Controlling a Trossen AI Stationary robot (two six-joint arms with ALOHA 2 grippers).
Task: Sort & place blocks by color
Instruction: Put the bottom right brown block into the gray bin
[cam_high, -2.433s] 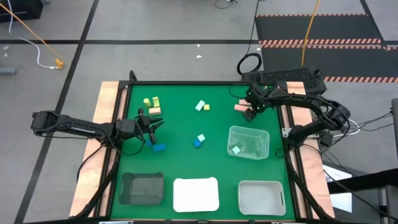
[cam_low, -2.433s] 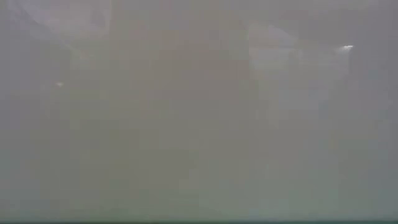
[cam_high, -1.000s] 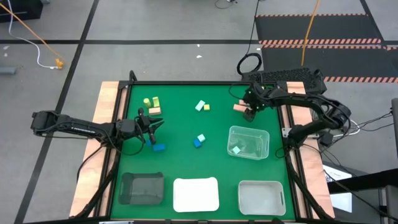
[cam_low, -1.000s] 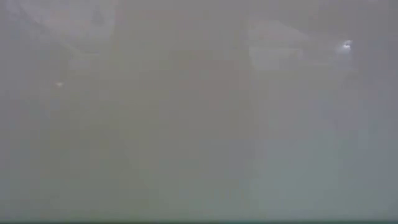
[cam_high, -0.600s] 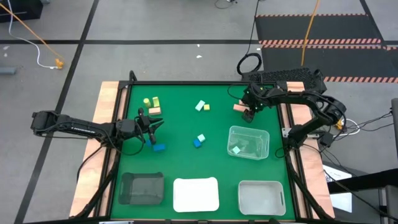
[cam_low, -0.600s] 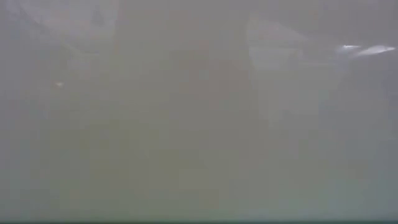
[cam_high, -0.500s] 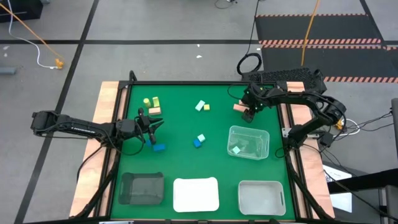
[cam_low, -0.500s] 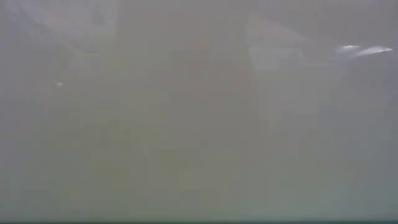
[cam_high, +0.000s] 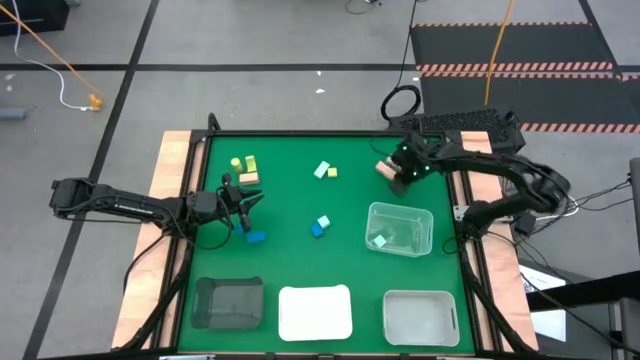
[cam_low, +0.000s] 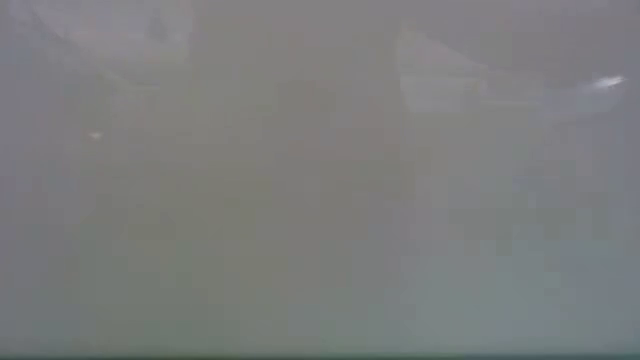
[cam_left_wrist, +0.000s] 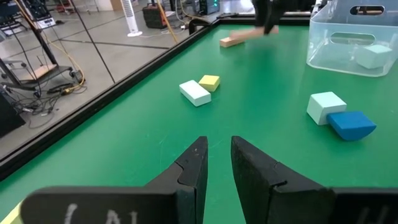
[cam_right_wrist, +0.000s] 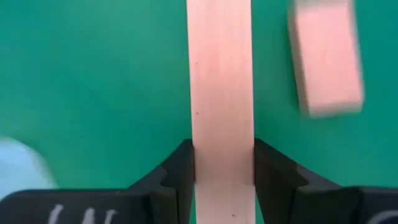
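My right gripper (cam_high: 398, 173) is near the table's far right, shut on a tan-pink bar (cam_high: 383, 167). A second tan-pink block (cam_right_wrist: 325, 59) lies on the green mat beside it. My left gripper (cam_high: 245, 204) hovers open at the left, just beyond a blue block (cam_high: 256, 237). Loose on the mat are yellow-green blocks (cam_high: 243, 163) with a tan one (cam_high: 248, 177), a mint and yellow pair (cam_high: 326, 172), and a mint and blue pair (cam_high: 320, 226). A mint block (cam_high: 379, 241) lies in the clear bin (cam_high: 425, 215). The low view is fogged over. My right gripper pinches the tan-pink bar between its two fingers, which press on its two long sides (cam_right_wrist: 221, 149). The fingers come from above, pointing down at the mat. The bar runs on past the fingertips (cam_right_wrist: 183, 162). Whether it is clear of the mat cannot be told.
A dark tray (cam_high: 229, 302), a white tray (cam_high: 315, 312) and a clear tray (cam_high: 420, 317) stand in a row along the near edge. A raised black rim (cam_high: 300, 134) borders the mat. Open green mat lies in the middle between the block groups.
The right gripper has risen a little and shifted slightly left at the tan-pink blocks, and its wrist has turned slightly. The tan-pink bar has moved with it by a small amount. The left arm has kept still.
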